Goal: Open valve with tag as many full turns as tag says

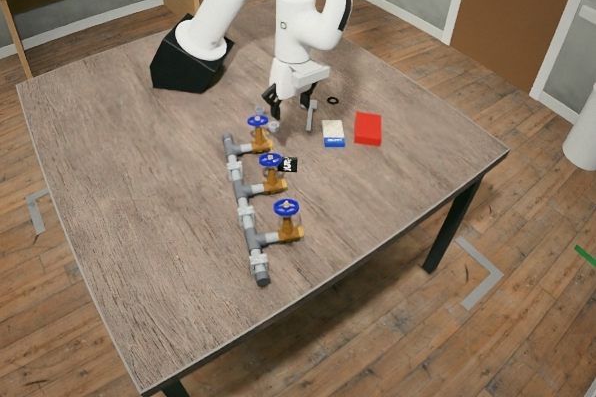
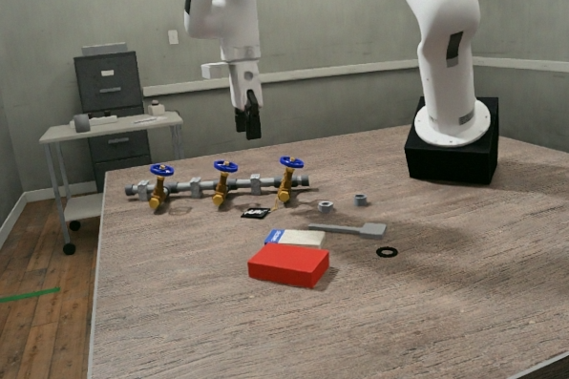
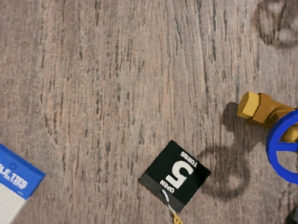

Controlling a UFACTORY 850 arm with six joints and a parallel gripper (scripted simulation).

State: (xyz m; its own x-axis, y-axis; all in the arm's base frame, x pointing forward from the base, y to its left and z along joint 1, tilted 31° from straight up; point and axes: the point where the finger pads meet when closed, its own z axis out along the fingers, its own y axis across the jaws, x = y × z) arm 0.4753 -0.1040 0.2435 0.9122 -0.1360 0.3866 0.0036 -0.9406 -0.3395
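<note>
Three brass valves with blue handwheels stand on a grey pipe (image 1: pixel 254 238) (image 2: pixel 240 183): the far valve (image 1: pixel 257 121) (image 2: pixel 291 161) nearest the robot base, the middle valve (image 1: pixel 270 160) (image 2: pixel 225 166) (image 3: pixel 275 150) and the near valve (image 1: pixel 286 207) (image 2: pixel 161 170). A black tag (image 1: pixel 290 164) (image 2: pixel 255 212) (image 3: pixel 175 175) reading "OPEN 5 TURNS" lies flat between the far and middle valves. Its thin chain runs toward the far valve. My gripper (image 1: pixel 290 108) (image 2: pixel 248 127) is open and empty, high above the table beside the far valve. Only a dark fingertip shows in the wrist view.
Two grey nuts (image 1: pixel 273 125) (image 2: pixel 326 206) lie by the far valve. A grey wrench (image 1: pixel 311 116) (image 2: pixel 348 228), a black ring (image 1: pixel 328 100) (image 2: pixel 387 248), a white and blue box (image 1: pixel 333 133) (image 2: pixel 296 238) (image 3: pixel 12 187) and a red block (image 1: pixel 368 128) (image 2: pixel 288 264) lie nearby.
</note>
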